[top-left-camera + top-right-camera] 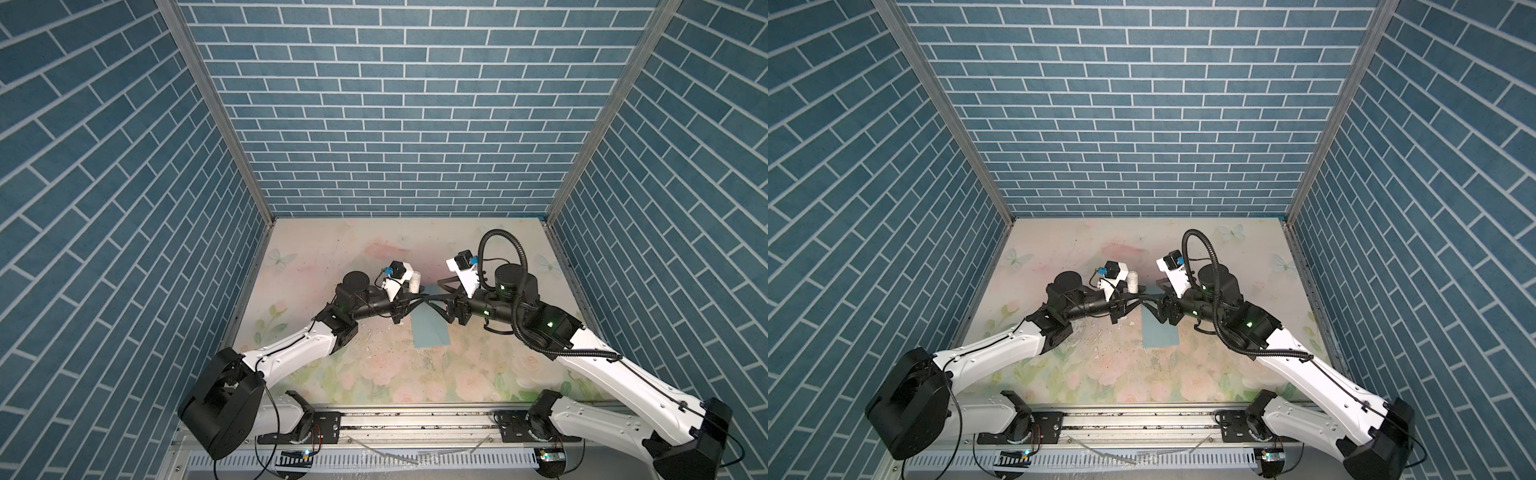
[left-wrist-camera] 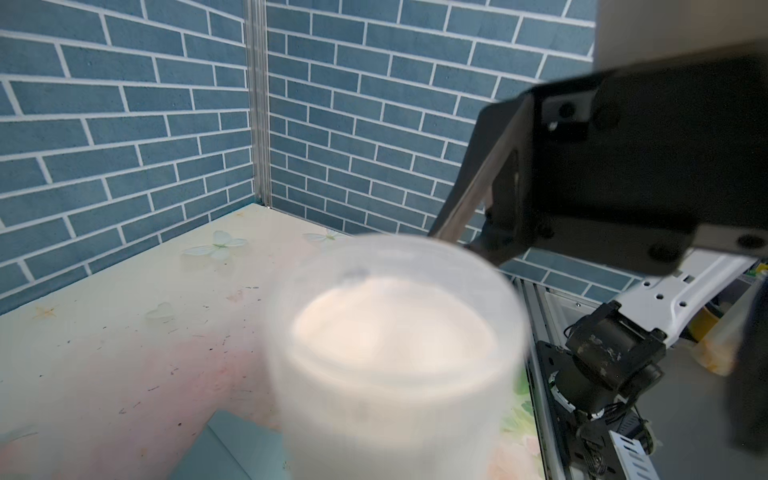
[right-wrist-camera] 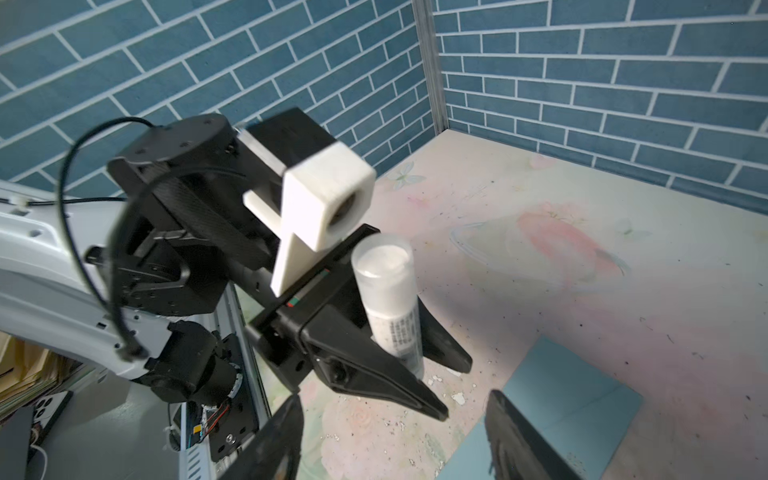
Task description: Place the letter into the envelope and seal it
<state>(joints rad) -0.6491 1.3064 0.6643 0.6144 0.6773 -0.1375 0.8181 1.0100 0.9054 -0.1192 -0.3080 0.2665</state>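
The teal envelope (image 1: pixel 430 332) lies flat near the middle of the floral-printed table (image 1: pixel 374 374). Its long side runs away from the front rail toward the back wall, a little slanted. In both top views its far end is hidden under the two grippers, which meet above it. Straight and slanting crease lines show on its upper face in the right wrist view (image 3: pixel 573 399). I cannot tell from here whether the flap is stuck down.

Just beside the envelope's left edge, the left gripper (image 3: pixel 455 390) pinches a white glue stick (image 3: pixel 390 299). The black fingers clamp its lower, printed part from both sides. The tube stands nearly upright with its pale round end up. In the left wrist view that end fills the foreground as a blur (image 2: pixel 395 353). Its lower end hangs well clear of the table.

The right gripper (image 3: pixel 395 395) faces the left one from the opposite side. Its jaws are spread wide with nothing between them, and one finger hangs over the envelope.

Blue brick-patterned walls (image 1: pixel 1142 124) close in the table on three sides.
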